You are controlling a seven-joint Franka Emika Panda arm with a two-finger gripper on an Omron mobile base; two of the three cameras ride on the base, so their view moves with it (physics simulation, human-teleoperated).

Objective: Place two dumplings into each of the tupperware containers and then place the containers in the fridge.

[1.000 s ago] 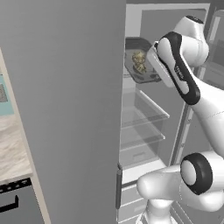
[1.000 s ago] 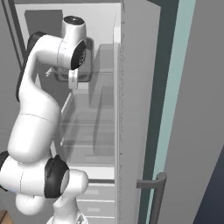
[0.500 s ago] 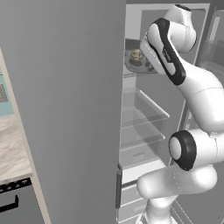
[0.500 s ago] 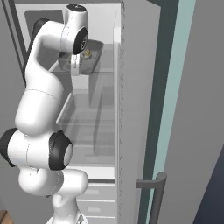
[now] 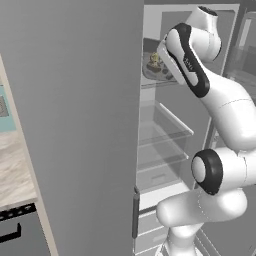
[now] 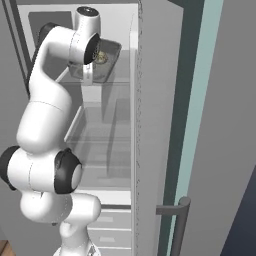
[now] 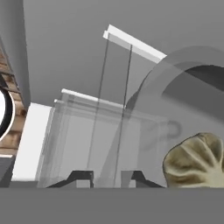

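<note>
Dumplings (image 7: 194, 161) show pleats up close; tupperware container (image 6: 107, 65) shelved.

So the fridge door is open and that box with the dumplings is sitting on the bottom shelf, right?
Not quite. The fridge door is open, but the tupperware container holding the dumplings sits on the top glass shelf, not the bottom one. The right base view shows it high up, with more shelves below it.

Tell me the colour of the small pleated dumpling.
Tan-olive dumpling; the hand view shows it best.
</note>
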